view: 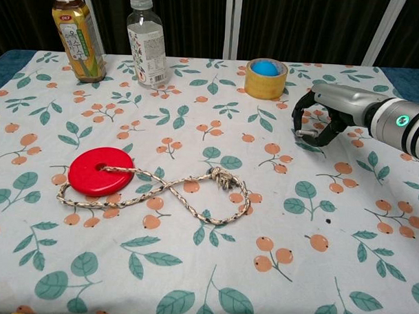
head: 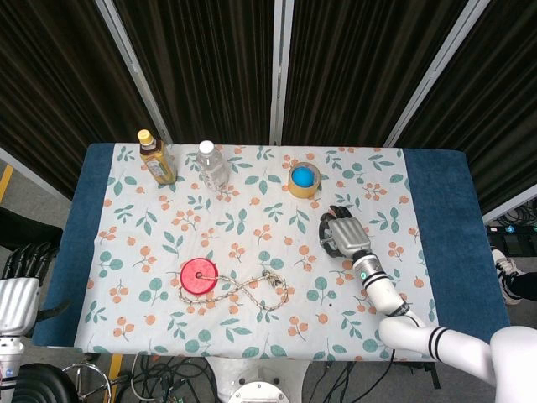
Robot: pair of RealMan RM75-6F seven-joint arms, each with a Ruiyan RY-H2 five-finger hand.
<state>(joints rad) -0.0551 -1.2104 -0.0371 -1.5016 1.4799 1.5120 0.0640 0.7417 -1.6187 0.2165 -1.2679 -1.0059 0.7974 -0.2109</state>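
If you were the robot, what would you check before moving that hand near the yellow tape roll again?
1. Right hand holds a small silver metal piece, fingers curled in: ok.
2. Yellow tape roll with the blue ball inside lies apart from the hand: ok.
3. Bare flowered tablecloth between hand and roll: ok.
4. Clear water bottle and amber tea bottle upright, far off: ok.
5. Red disc and braided rope away from the hand: ok.
6. Left hand off the table; what it holds: cannot tell.

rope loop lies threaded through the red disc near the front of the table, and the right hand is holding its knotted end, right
Not quite. The rope does run through the red disc, but the right hand holds a small silver metal piece; the chest view shows it apart from the rope, near the tape roll.
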